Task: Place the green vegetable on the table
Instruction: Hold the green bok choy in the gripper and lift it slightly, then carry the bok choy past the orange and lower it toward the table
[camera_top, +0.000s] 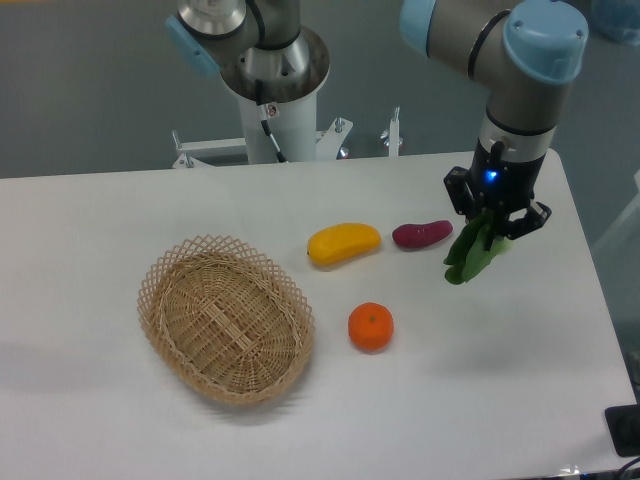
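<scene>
Bright, even overhead light; soft faint shadows on the table (120, 210); slightly soft focus.

I see my grey tubular metal arm (520, 95) with pale blue joint caps, ending in a black two-finger gripper (497, 222) lit by a small blue light.

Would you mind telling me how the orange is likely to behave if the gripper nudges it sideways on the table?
The orange looks round, so it would probably roll rather than slide on the smooth white table. It sits alone with clear space around, so nothing nearby would stop it soon. Its glossy skin suggests a light, hard toy, possibly slippery between fingers.
</scene>
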